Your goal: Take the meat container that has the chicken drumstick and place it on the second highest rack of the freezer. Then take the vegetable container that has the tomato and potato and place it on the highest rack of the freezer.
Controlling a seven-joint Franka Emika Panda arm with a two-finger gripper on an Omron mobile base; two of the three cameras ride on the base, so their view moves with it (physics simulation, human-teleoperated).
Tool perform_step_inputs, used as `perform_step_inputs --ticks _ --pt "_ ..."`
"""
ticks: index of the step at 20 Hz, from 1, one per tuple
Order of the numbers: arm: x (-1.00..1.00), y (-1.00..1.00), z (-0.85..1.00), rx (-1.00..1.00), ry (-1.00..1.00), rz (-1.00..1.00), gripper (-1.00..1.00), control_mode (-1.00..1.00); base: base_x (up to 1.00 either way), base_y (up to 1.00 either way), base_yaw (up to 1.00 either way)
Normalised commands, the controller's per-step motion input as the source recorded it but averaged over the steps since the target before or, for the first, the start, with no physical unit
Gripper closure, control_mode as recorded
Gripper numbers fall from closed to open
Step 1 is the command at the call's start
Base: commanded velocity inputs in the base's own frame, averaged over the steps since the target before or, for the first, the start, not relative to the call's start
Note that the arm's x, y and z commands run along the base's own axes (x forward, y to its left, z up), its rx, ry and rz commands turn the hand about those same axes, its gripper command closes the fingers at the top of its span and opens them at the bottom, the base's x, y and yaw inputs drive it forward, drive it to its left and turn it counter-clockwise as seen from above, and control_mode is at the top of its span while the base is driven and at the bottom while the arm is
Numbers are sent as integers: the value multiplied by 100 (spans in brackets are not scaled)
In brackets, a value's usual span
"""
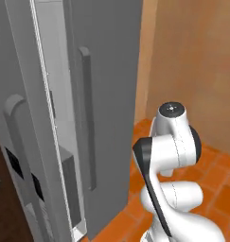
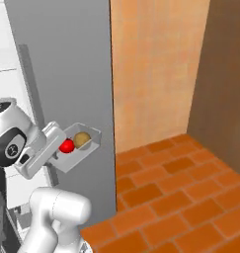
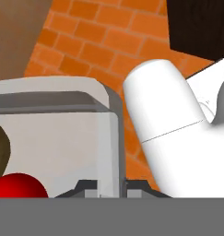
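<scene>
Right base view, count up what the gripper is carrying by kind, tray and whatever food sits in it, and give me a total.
Small square-ish white-grey vegetable tray, held at one wall by the shut gripper: 1
Small round bright-red tomato: 1
Tan-yellow oval potato: 1
Total: 3 things, all held up in front of the tall grey metal freezer.

The freezer point(image 1: 102, 94) stands with its door ajar beside the white arm point(image 1: 171, 156).

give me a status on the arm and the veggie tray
Gripper shut on the vegetable container, jaws pinching its wall. Tomato and potato aboard, tray held off the floor beside the freezer. Rack not reached yet.
</scene>
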Motion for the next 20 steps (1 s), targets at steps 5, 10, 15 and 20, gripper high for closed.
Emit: perform_step_inputs --ticks 5,10,15,20 --pt "0 0 0 0 0 0 100 100 8 -22 72" --pt "0 0 0 0 0 0 100 100 10 -39 69" --pt "0 0 0 0 0 0 100 100 7 -20 68" --pt "0 0 0 0 0 0 100 100 6 2 23"
